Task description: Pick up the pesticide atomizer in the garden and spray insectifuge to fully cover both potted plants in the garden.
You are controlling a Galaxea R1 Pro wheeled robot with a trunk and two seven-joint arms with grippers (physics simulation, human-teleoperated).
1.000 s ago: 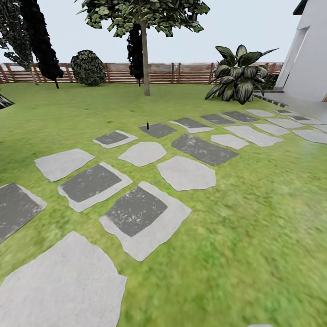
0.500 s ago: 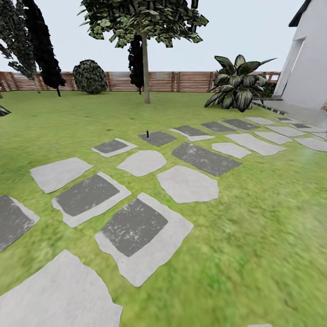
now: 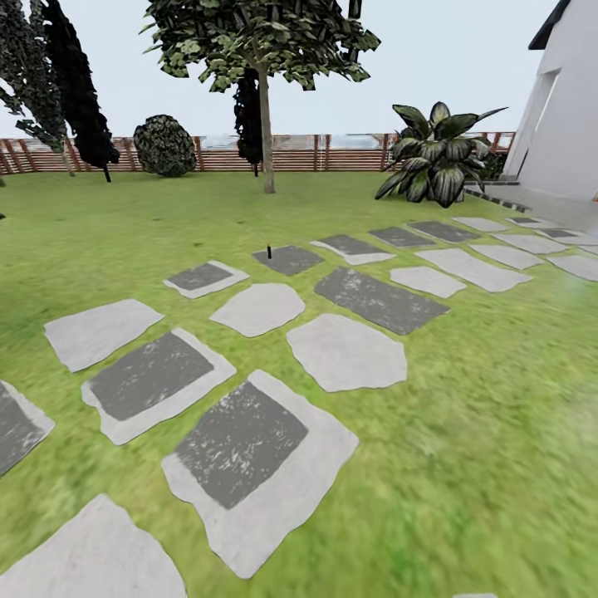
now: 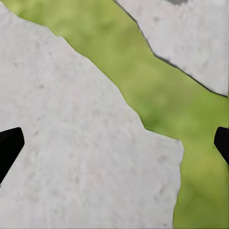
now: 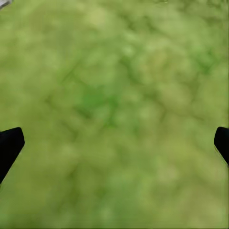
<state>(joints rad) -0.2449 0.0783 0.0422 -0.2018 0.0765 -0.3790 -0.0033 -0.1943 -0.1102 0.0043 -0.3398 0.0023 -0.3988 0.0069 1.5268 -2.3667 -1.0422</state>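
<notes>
Atomizer (image 3: 269,250), perhaps, far beyond end effectors.

Left gripper (image 4: 114,143) and right gripper (image 5: 114,143): jaws spread wide apart, nothing held, both pointed downward.

Green grass (image 3: 465,432) has grey stepping stones (image 3: 345,351) in it. Behind the stones stands a tree (image 3: 264,124), then a brown fence (image 3: 349,152). A white house (image 3: 565,108) is beside the fence.

even, bright daylight under a pale sky (image 3: 448,75), no cast shadows or glare. the lawn (image 3: 465,465) smears soft toward the near edge; both wrist views are blurred and low-detail.
</notes>
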